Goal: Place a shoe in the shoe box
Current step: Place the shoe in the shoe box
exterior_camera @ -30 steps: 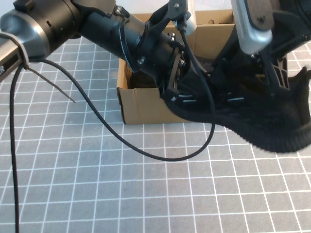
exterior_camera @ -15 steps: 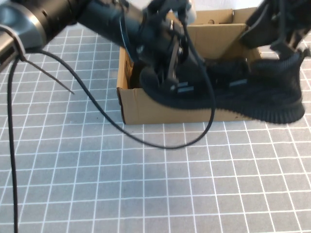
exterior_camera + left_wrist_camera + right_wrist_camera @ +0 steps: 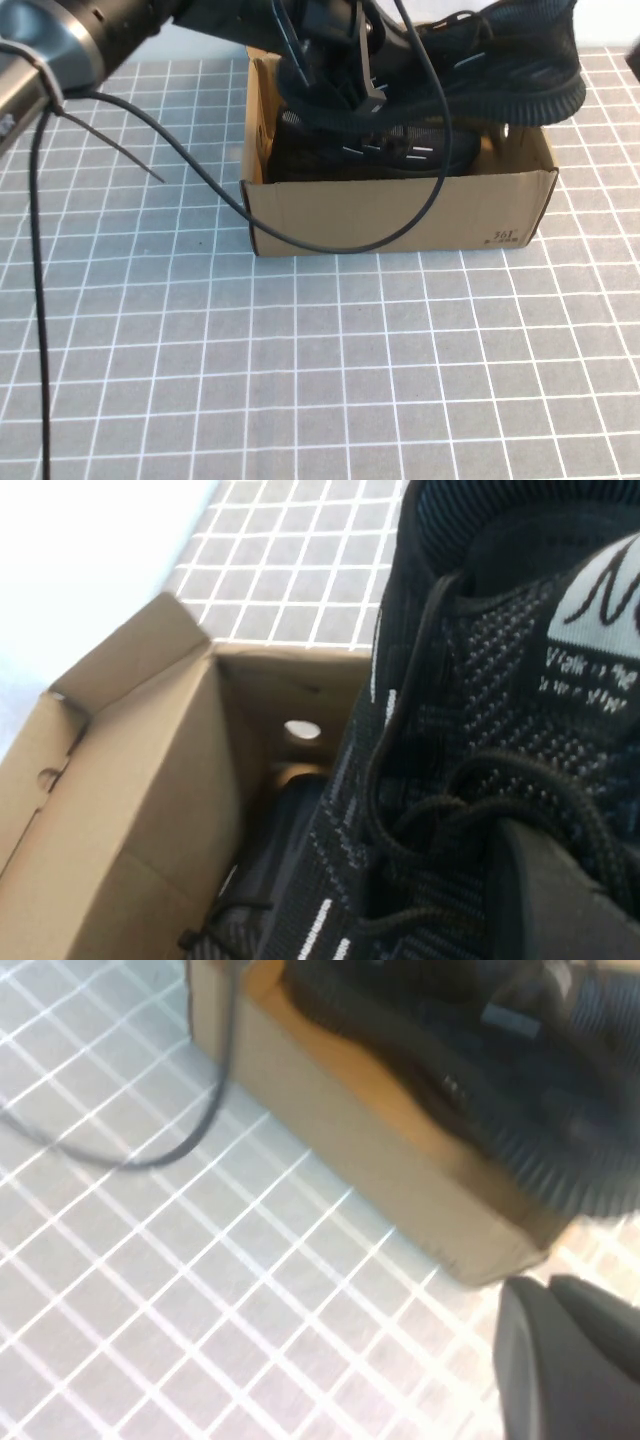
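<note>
left gripper [image 3: 350, 75] jaws clamped on shoe [image 3: 480, 60], held just over the box [image 3: 400, 215] | second sneaker [image 3: 380, 150] inside, below | right gripper [image 3: 570, 1355] off beside box corner, jaws shut, empty

Grey tabletop [image 3: 330, 390] ruled in a white grid, evenly lit — pale white strip along its far edge

We read small black print on front right corner of shoe box [image 3: 400, 215], something like "361", not sure of digits; white tongue label on shoe [image 3: 480, 710] carries black cursive logo, cut off at frame edge, only partial stroke resembling "N" legible; below label, two lines of small white woven text, too blurred to read; no other text legible.
</note>
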Available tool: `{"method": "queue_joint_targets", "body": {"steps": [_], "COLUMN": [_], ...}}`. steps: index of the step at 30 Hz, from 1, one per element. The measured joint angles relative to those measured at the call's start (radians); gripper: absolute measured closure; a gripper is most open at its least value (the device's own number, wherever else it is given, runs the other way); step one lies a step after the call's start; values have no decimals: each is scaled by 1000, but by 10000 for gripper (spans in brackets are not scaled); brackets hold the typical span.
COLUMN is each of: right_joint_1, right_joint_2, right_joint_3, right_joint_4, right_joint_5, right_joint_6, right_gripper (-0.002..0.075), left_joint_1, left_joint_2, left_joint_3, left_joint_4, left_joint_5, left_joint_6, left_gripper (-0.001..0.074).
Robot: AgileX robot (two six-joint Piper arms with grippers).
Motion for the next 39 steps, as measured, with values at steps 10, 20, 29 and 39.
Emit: {"method": "queue_joint_targets", "body": {"steps": [10,20,29,39], "right_joint_1": [0,0,0,0], "right_joint_2": [-148,-179,-179,-179], "right_joint_3": [188,341,366,366], "right_joint_4": [7,29,30,31], "right_joint_5": [-4,-14,-54,-66], "right_joint_6": [14,16,16,16], "right_gripper": [742,742,742,742], "left_joint_1": [0,0,0,0], "left_joint_2": [96,157,192,244], "left_joint_3": [0,0,0,0], "left_joint_4": [40,77,83,81], "left_joint_5": [-108,-124,-75,-56], "left_joint_6": [9,19,19,-5], "left_gripper": [714,714,714,715]}}
